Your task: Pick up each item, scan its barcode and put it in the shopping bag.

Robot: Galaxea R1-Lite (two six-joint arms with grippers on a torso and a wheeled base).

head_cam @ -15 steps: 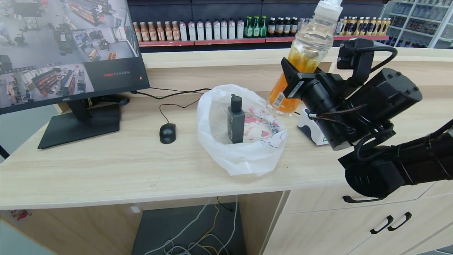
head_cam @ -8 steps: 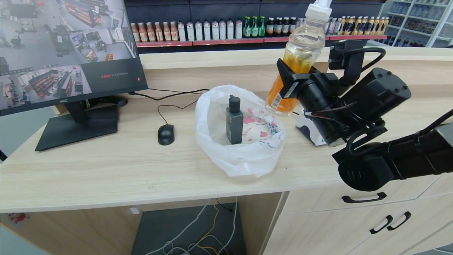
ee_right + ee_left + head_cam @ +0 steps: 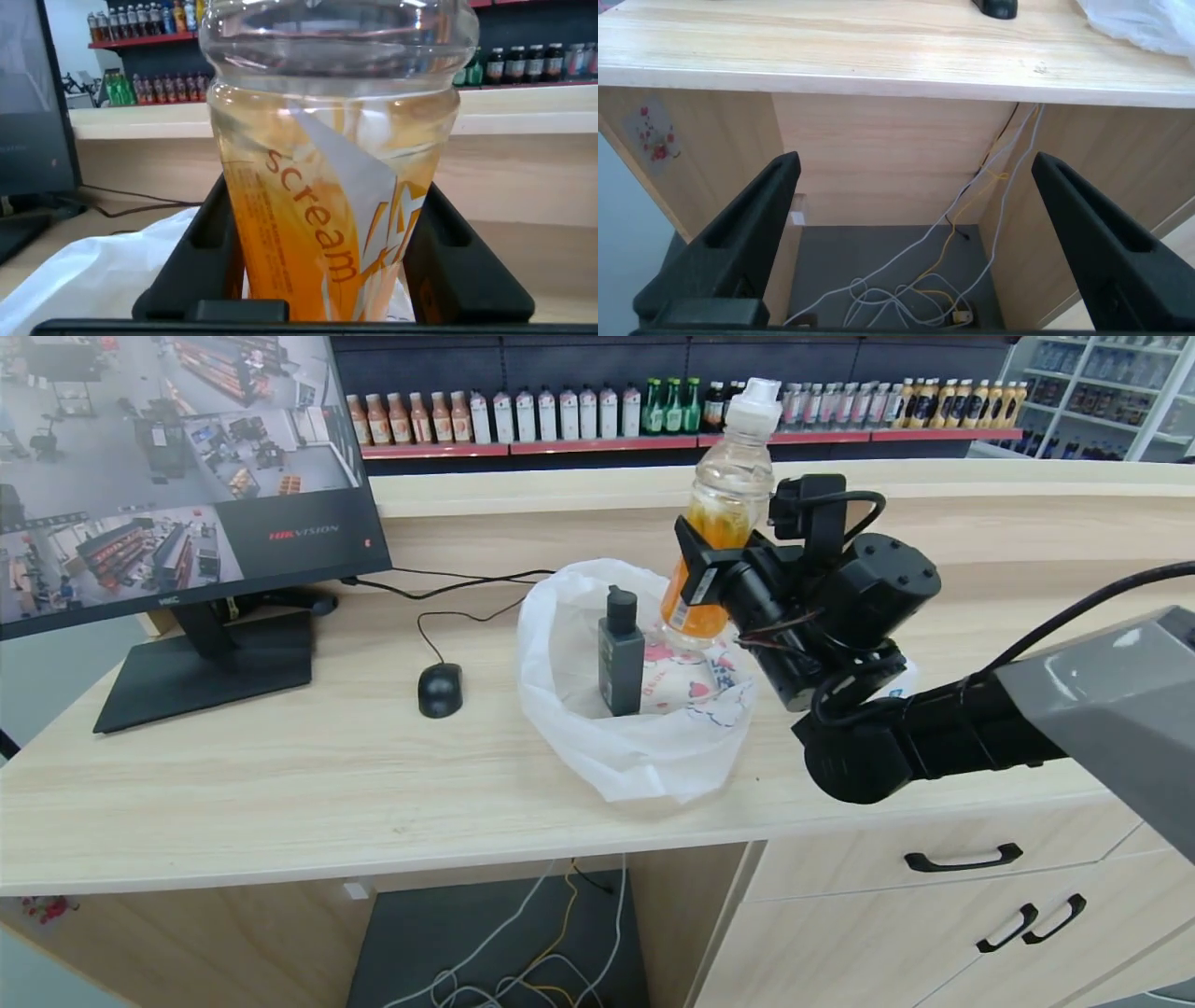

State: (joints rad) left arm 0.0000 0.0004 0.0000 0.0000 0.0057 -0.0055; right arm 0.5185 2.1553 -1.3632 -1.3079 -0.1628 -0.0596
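Observation:
My right gripper (image 3: pixel 702 581) is shut on an orange drink bottle (image 3: pixel 713 527) with a white cap, held upright just above the right rim of the white shopping bag (image 3: pixel 579 728). Inside the bag stand a dark grey pump bottle (image 3: pixel 621 658) and a white packet with red print (image 3: pixel 686 681). In the right wrist view the orange drink bottle (image 3: pixel 332 201) sits between the black fingers (image 3: pixel 201 252), with the bag (image 3: pixel 103 266) below. My left gripper (image 3: pixel 920 243) hangs open a little above counter height, in front of the knee space with cables (image 3: pixel 943 280).
A monitor (image 3: pixel 177 467) on a black stand is at the counter's left, a black mouse (image 3: pixel 440 690) beside the bag. A white scanner unit (image 3: pixel 901 679) is mostly hidden behind my right arm. Drawers (image 3: pixel 962 859) lie below right. Bottle shelves line the back wall.
My right arm has carried the orange drink bottle leftward and lower, from over the scanner to just above the bag's right rim. The bag's contents have not moved.

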